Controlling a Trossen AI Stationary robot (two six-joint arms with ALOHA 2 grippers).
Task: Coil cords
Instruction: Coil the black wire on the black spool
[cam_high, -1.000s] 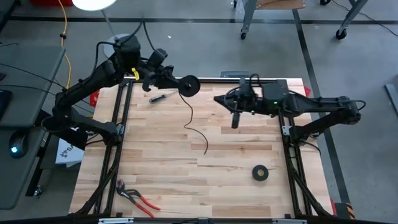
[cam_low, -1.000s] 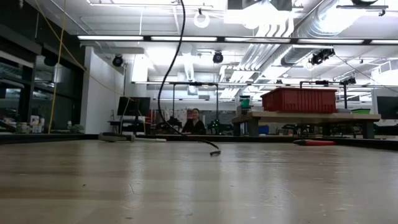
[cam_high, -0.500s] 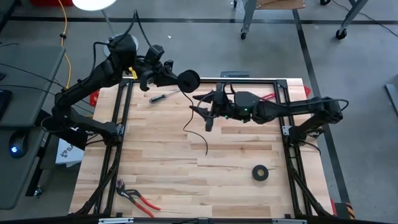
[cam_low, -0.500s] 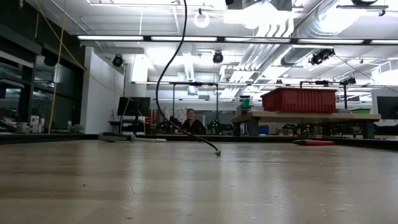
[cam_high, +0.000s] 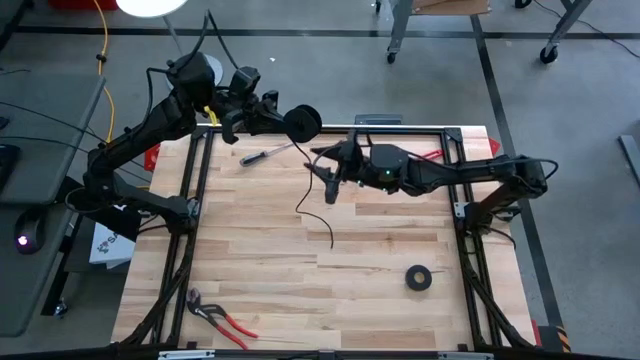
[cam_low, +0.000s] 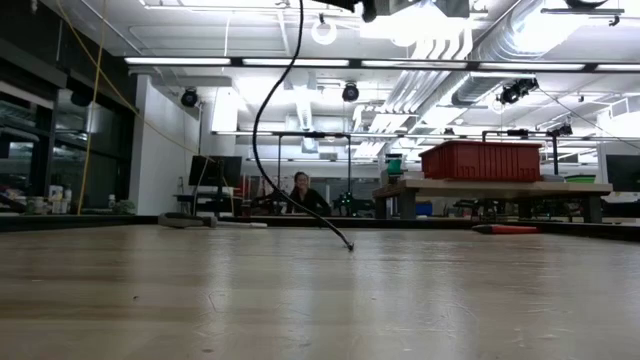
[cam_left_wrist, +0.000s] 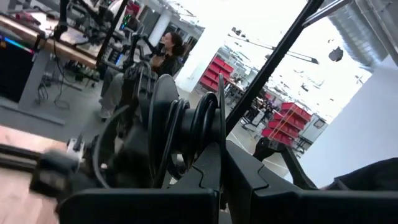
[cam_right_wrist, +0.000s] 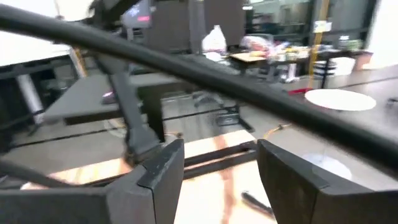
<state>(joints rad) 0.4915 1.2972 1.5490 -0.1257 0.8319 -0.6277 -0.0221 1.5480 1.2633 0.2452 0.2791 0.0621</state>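
Observation:
The cords are one thin black cable. Most of it is wound into a small coil (cam_high: 303, 122) (cam_left_wrist: 177, 121) on a black spool, held high over the table's far left by my left gripper (cam_high: 283, 124) (cam_left_wrist: 219, 186), which is shut on it. A stray tail (cam_high: 309, 188) (cam_low: 262, 120) hangs from the coil, and its tip (cam_high: 332, 244) (cam_low: 350, 246) rests on the wooden table (cam_high: 260, 260). My right gripper (cam_high: 321, 172) (cam_right_wrist: 219, 171) is open and level, right beside the hanging tail. I cannot tell whether it touches the tail. My left gripper pinches the spool's rim between its two fingers, reaching level from the table's far left. The coil stands on edge, lifted clear of the table. Its tail hangs slack below it, down to the tabletop.
A screwdriver (cam_high: 262, 155) lies under the coil. A black tape roll (cam_high: 419, 278) sits near right and red pliers (cam_high: 222, 318) near left. A red-handled tool (cam_high: 432, 155) lies behind the right arm. A person (cam_low: 303, 192) sits in the room beyond.
My right gripper has gone toward the table's left edge and down, up to the hanging tail, and has opened. The left gripper keeps the coil in place, and the tail's tip stays on the table.

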